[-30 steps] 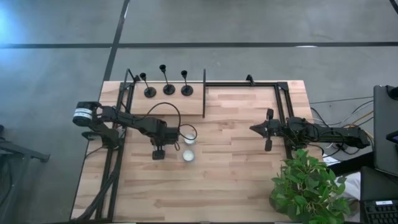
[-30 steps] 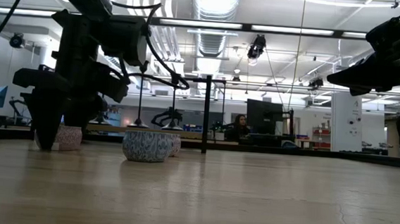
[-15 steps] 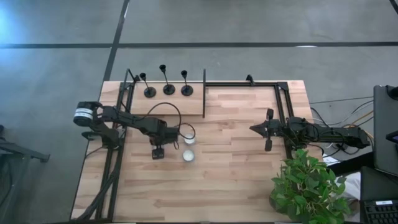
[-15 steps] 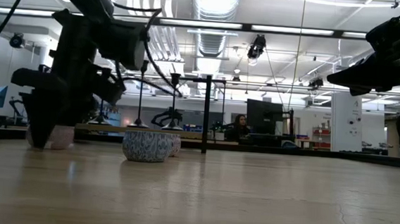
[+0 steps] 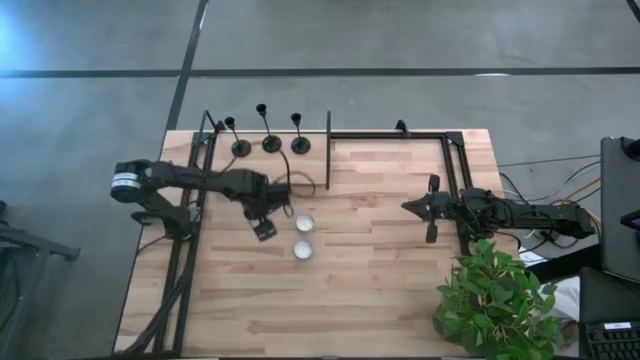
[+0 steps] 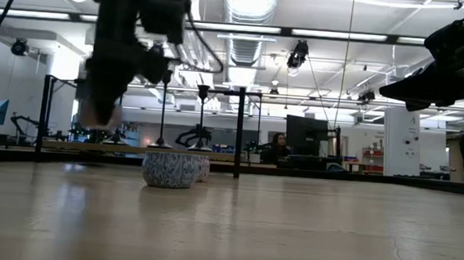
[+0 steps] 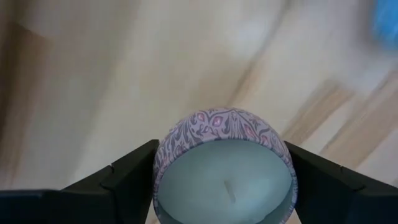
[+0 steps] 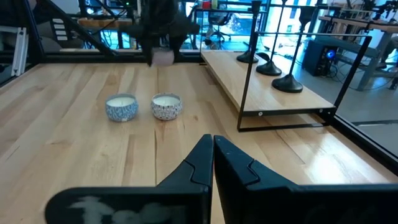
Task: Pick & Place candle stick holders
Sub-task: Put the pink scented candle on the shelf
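On the table [image 5: 380, 290], the left gripper [image 5: 263, 229] is raised, its fingers [image 7: 130, 171] clamped on a patterned candle [image 7: 225, 168]. The right gripper [image 5: 431, 208] waits at the right, fingers together. Three holders [image 5: 271, 131] stand at the far edge; two candles [image 5: 303, 238] sit mid-table.

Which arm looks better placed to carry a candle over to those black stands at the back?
Probably the left. The left gripper already clamps a patterned candle and hangs near the candle stick holders. The right gripper waits shut, across the table.
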Controlling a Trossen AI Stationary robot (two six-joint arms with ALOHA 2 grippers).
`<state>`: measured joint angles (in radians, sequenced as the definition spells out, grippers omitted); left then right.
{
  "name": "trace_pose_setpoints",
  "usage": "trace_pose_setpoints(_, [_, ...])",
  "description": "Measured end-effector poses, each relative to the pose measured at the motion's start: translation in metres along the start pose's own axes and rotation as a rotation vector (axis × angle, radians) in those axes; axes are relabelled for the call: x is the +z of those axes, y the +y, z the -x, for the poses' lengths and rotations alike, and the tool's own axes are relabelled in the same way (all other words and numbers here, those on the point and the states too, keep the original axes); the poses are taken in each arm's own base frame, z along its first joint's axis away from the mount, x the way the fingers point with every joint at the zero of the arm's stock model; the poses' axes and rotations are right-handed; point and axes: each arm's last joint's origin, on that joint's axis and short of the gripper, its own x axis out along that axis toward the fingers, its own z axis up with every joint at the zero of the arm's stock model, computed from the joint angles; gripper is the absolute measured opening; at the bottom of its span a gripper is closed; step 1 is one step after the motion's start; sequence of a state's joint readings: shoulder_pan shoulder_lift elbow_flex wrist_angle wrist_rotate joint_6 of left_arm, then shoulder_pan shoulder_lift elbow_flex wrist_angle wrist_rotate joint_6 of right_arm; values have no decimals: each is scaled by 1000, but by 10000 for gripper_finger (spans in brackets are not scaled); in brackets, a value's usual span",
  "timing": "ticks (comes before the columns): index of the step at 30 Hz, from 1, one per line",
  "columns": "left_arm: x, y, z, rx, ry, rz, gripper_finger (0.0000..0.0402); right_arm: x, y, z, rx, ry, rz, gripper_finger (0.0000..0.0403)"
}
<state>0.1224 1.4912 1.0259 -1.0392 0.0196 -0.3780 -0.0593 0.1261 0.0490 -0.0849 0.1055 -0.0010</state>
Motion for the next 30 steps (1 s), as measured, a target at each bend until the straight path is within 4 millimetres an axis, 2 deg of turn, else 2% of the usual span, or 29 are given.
trace_pose_setpoints(7, [31,37,47,-30,-139,316,301,0,0,0,0,0,0,8])
trace_pose_setpoints(12, [40,64,65,13,-214,553,301,0,0,0,0,0,0,8])
trace_pose_setpoints(16, [39,74,70,63,-218,689,301,0,0,0,0,0,0,8])
trace_pose_setpoints(22, [36,79,65,80,-202,804,301,0,0,0,0,0,0,8])
trace_pose_setpoints(30, [31,83,58,178,-202,890,301,0,0,0,0,0,0,8])
